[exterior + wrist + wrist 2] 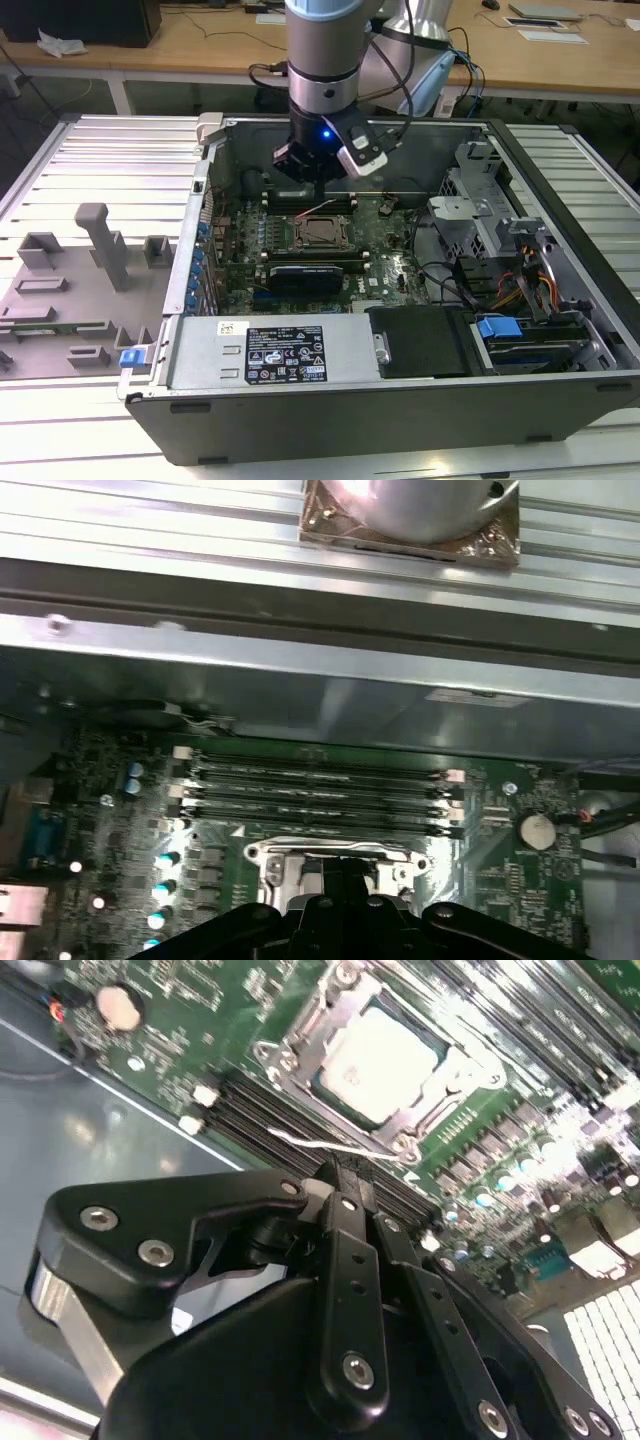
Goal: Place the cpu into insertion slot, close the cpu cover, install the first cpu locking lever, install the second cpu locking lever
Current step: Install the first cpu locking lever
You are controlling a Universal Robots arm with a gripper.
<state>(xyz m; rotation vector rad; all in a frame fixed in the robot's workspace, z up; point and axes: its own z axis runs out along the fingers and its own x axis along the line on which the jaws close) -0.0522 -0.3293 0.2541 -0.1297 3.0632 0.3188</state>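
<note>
One black robot gripper (338, 1172), fingers pressed together, tips beside thin silver wire lever (300, 1141). Small square silvery-grey cpu (385, 1055) lies in silver-rimmed square insertion slot (405, 1128), just beyond fingertips.

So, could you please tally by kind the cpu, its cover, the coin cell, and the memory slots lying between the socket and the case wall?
cpu: 1
cover: 1
coin cell: 1
memory slots: 4
Total: 7
</note>
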